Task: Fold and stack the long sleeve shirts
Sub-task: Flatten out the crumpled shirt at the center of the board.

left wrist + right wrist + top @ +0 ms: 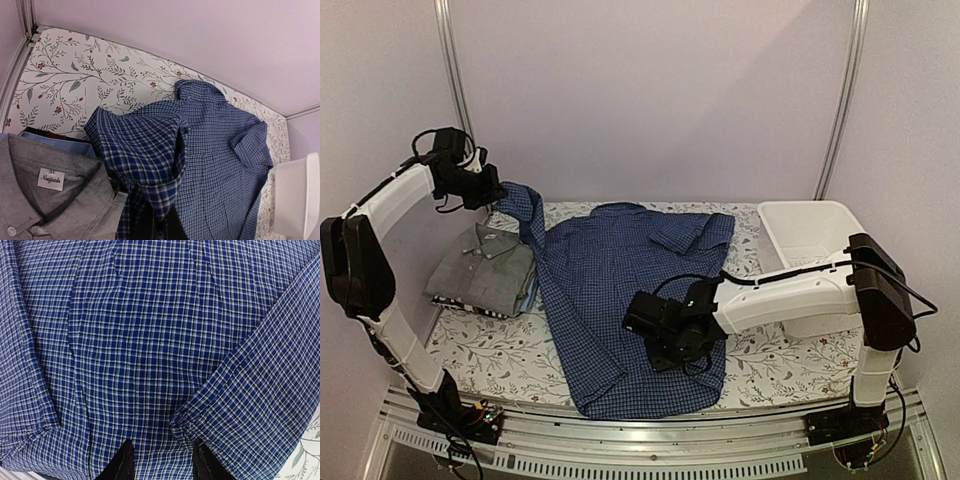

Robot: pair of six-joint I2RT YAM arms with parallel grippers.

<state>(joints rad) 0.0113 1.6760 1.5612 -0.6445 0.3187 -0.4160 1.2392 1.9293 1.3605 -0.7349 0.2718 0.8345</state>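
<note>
A dark blue check long sleeve shirt (620,290) lies spread across the middle of the table. My left gripper (498,196) is raised at the far left, shut on one sleeve (145,150) of that shirt; the cloth drapes over its fingers and hides them. My right gripper (633,325) hovers low over the shirt's body, its dark fingertips (125,462) apart and down on the cloth. The other sleeve's cuff (187,422) lies just ahead of the right fingertip. A folded grey shirt (480,268) tops a stack at the left, with a light blue one (65,148) under it.
A white plastic basket (810,232) stands at the back right, close behind the right arm. The floral table cover (490,350) shows around the shirts. Metal frame posts (455,80) rise at the back corners and a wall lies behind.
</note>
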